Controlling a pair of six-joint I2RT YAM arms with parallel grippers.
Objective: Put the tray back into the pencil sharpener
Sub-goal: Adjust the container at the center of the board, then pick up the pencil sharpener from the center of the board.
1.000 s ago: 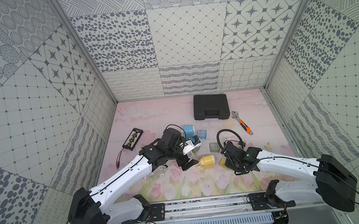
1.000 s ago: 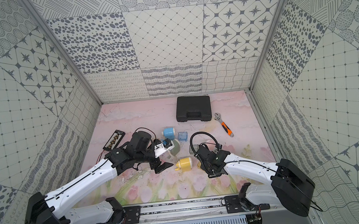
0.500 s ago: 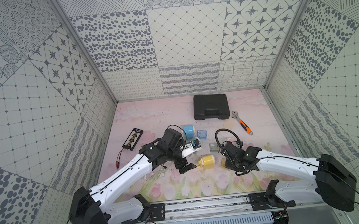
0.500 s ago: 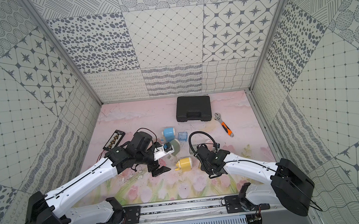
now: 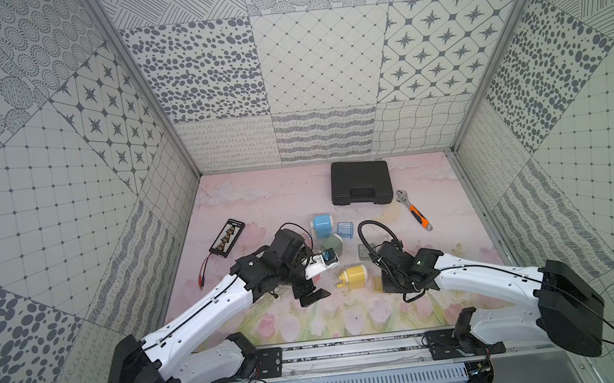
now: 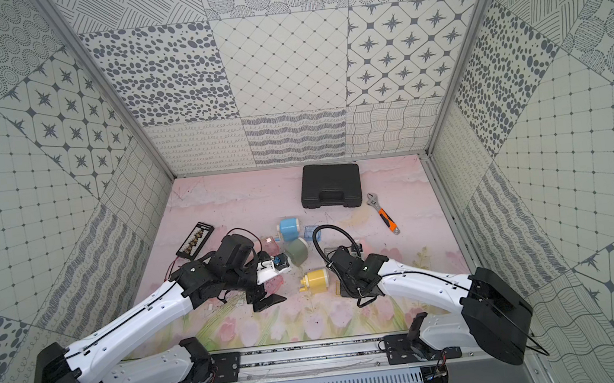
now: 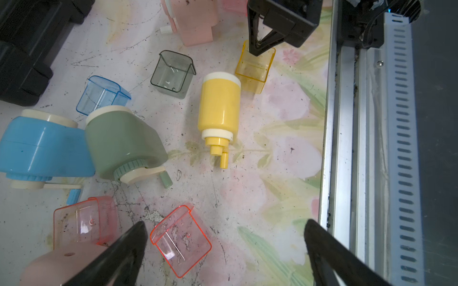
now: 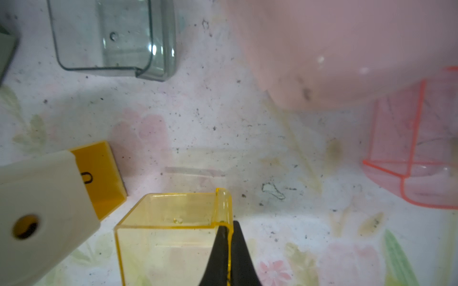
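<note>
Yellow tray (image 8: pixel 168 235) on floral mat (image 7: pixel 272 148), just beside yellow pencil sharpener (image 7: pixel 219 106), one wall pinched between right gripper (image 8: pixel 226 230) jaws; right arm stretched low. Left gripper (image 7: pixel 224 222) hovering above mat, jaws spread wide, arm angled inward.

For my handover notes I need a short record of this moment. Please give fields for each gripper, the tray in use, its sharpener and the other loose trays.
right gripper: shut on one wall of the yellow tray
left gripper: open, holding nothing
yellow tray: out of its sharpener
yellow sharpener: lying on its side beside the yellow tray
other loose trays: grey tray, blue tray, pink tray
</note>
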